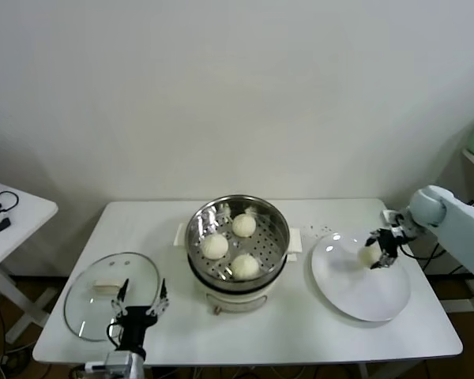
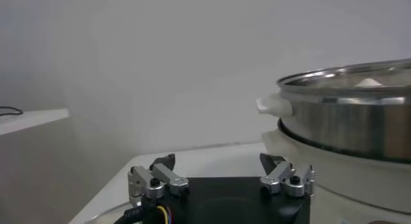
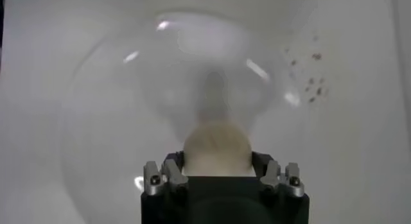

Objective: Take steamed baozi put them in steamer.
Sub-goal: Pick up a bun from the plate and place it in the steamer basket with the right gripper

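Note:
Three cream-white baozi [image 1: 232, 244] lie on the perforated tray of the shiny steel steamer [image 1: 278, 239] in the middle of the table. Another baozi [image 1: 370, 254] sits at the far part of the white plate [image 1: 371, 292] on the right, and my right gripper [image 1: 381, 251] is shut on it. In the right wrist view that baozi [image 3: 217, 148] fills the space between the dark fingers [image 3: 172, 162], just over the plate [image 3: 115, 116]. My left gripper [image 1: 142, 298] stands open and empty at the table's front left, beside the glass lid; the steamer [image 2: 359, 126] shows to its side.
A round glass lid [image 1: 91, 304] with a white knob lies flat at the front left. A small side table [image 1: 12, 217] with a black cable stands off to the left. A scatter of dark specks [image 3: 311, 77] marks the tabletop beyond the plate.

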Controlling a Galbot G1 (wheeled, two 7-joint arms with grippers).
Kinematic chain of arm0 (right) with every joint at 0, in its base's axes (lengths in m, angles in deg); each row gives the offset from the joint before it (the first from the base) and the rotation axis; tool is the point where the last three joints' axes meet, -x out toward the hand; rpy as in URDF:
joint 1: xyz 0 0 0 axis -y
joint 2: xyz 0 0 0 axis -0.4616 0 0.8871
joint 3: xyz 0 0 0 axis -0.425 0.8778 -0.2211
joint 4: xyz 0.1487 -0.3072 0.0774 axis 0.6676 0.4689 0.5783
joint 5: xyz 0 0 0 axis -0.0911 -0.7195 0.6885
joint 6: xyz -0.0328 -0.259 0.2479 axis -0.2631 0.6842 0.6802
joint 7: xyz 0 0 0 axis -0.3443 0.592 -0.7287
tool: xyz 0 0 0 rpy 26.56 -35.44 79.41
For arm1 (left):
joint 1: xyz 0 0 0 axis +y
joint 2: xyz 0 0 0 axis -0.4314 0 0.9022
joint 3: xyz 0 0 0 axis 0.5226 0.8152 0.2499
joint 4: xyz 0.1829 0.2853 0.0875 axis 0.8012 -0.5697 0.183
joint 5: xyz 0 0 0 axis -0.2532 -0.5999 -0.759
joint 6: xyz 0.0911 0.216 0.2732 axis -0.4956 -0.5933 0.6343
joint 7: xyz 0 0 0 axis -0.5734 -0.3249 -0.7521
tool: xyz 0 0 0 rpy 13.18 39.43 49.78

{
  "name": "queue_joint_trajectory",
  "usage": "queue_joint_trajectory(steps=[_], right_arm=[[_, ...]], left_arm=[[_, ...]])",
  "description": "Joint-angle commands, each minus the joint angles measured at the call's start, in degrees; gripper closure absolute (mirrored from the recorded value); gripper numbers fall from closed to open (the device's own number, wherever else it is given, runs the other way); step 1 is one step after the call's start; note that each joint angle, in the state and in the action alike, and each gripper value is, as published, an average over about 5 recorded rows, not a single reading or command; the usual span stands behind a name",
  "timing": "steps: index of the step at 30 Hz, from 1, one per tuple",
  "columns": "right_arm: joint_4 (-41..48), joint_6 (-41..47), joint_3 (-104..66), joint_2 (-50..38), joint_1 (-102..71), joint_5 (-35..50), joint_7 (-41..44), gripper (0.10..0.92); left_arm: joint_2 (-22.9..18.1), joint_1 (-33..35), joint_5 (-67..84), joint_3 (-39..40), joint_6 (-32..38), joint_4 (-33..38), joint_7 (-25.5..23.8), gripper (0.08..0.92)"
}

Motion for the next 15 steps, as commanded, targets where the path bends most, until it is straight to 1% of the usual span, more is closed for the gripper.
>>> queue_joint_trajectory(steps=[1,3,6,15], right_arm=[[-3.14,6.69,31.18,9.38,31.67,30.19,-2.44,0.338],[-3.48,7.33,34.19,12.69,35.05,34.9,-2.9,0.342],[-3.79,7.83,37.36,17.63,38.0,39.75,-3.29,0.346],[-2.55,9.07,41.77,31.22,40.69,48.18,-4.47,0.347]], left_arm=[[-0.59,-1.04,-3.01,2.26,0.62,0.34,-0.07,0.177],[-0.79,-1.28,-3.32,2.97,0.57,0.78,-0.07,0.177],[-0.9,-1.52,-3.42,3.53,0.49,1.2,-0.06,0.177],[-0.73,-0.37,-1.06,2.16,0.31,2.94,-0.05,0.177]])
